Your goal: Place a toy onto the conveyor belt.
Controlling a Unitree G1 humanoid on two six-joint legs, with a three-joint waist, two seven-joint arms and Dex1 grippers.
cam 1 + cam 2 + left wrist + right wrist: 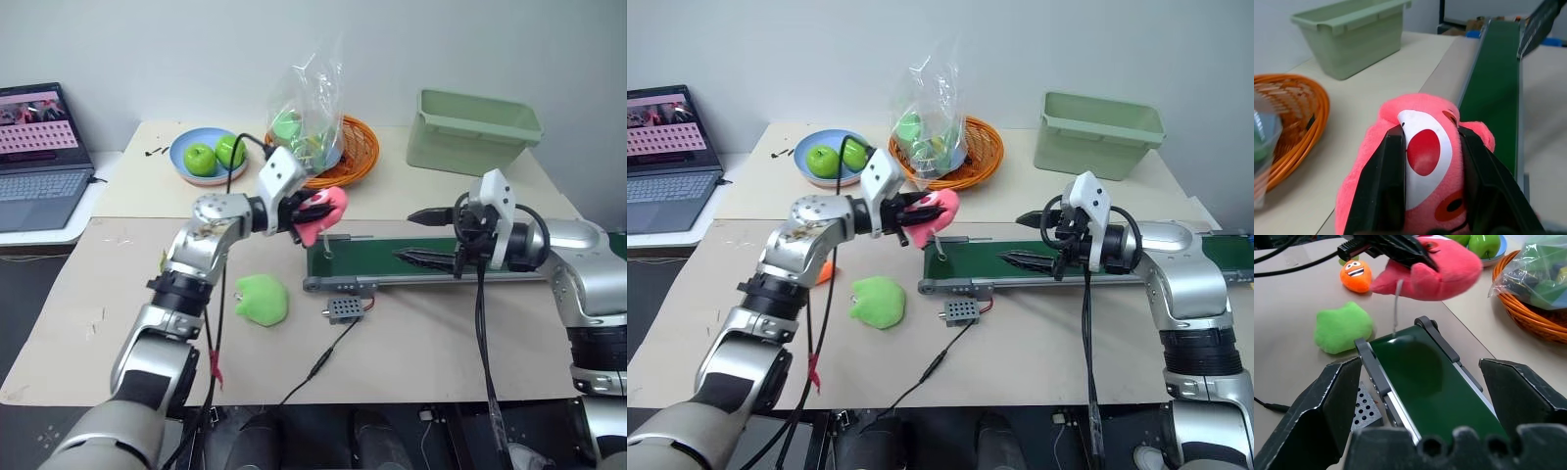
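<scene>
**Pink toy held over the belt's near end**

The left gripper [306, 217] had its fingers [1382, 186] clamped on the toy [323, 211], squeezing its face between them. The pig hung in the air just above the end roller of the conveyor belt [1058, 262], its thin string dangling down to the green surface, so a release there would likely drop it onto the belt. The right gripper [428, 237] hovered farther along the belt with fingers spread wide and holding nothing, apparently kept clear. A lime-green plush [263, 299] lay on the desk [88, 323] nearby.
</scene>
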